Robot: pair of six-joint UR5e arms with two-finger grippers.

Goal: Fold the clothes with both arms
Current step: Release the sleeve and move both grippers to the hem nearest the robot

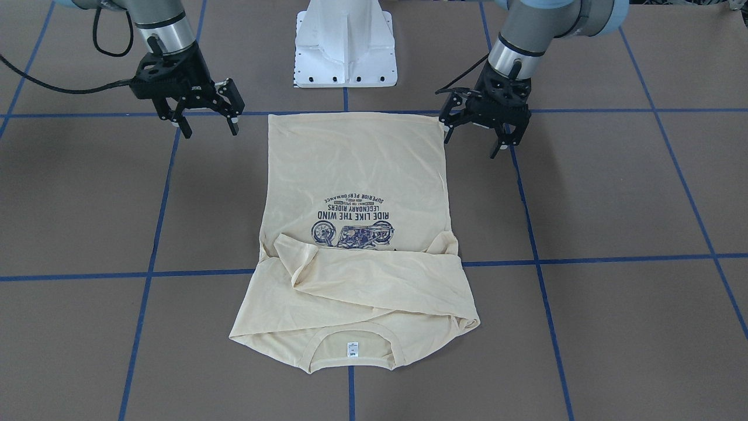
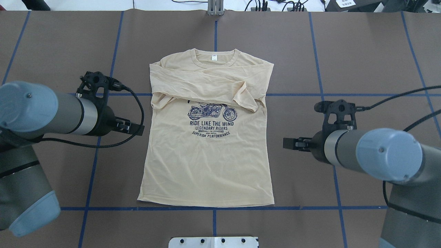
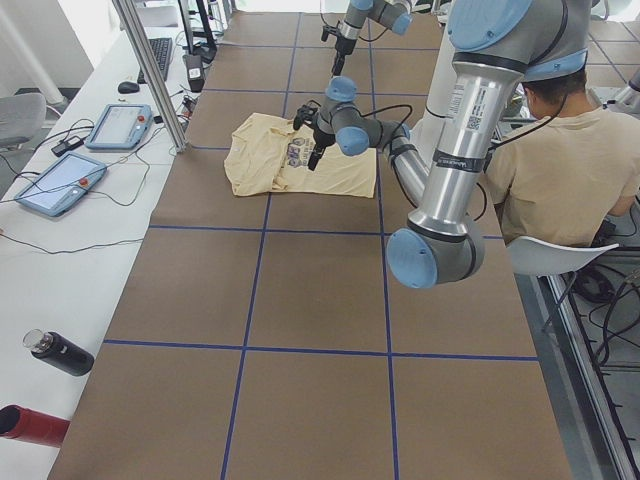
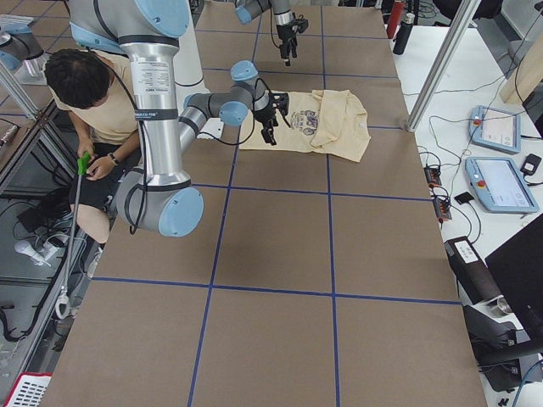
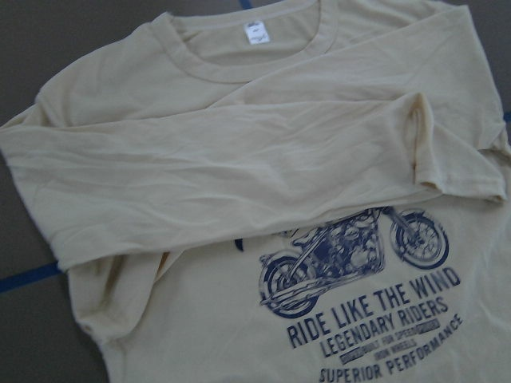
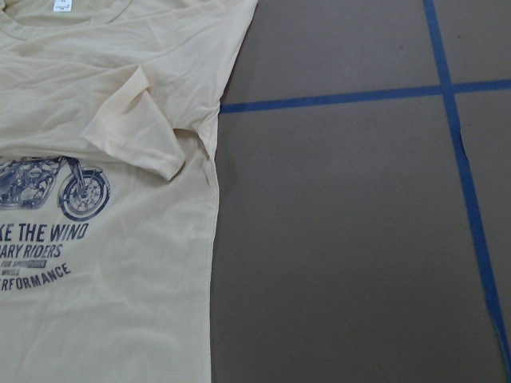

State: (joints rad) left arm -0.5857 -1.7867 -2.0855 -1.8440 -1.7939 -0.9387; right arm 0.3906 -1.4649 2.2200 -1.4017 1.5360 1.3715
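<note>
Find shirt (image 1: 350,175) flat at centre of table (image 1: 613,193), sleeves folded across chest, collar away from base (image 1: 345,52). Note left gripper (image 1: 476,141) just beside one side of shirt, fingers apart, empty; right gripper (image 1: 210,130) near other side, likewise spread, seemingly clear of fabric

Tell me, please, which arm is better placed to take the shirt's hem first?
Left, probably: on the left arm the open jaws hang close beside the shirt; on the right arm they stand clearly apart from it.

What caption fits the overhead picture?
Cream shirt lies flat, sleeves folded across, between left tool and right tool.
</note>
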